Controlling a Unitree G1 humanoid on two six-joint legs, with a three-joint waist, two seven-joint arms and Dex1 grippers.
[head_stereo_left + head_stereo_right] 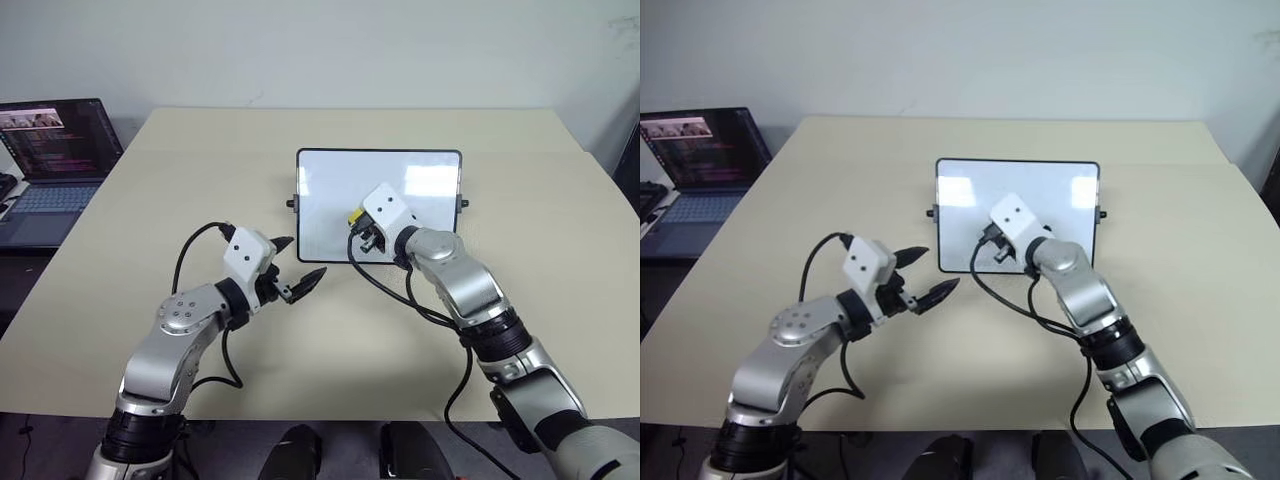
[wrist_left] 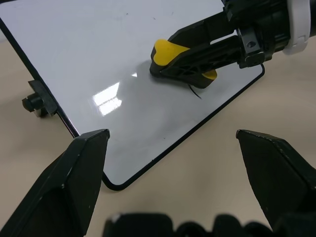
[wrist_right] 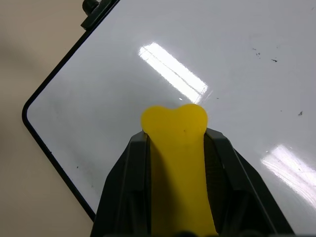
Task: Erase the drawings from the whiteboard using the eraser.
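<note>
The whiteboard stands tilted on the beige table, glossy white with a thin black frame and side knobs. My right gripper is over the board's near middle, shut on the yellow eraser, whose dark underside rests on the board surface. In the right wrist view the eraser sits between both black fingers. Of the drawings, a short dark stroke shows right beside the eraser, and tiny specks dot the board. My left gripper hovers open just off the board's near left corner, holding nothing.
An open laptop stands off the table's left side. The beige table has bare room on all sides of the board. Black cables loop from both wrists over the table in front of the board.
</note>
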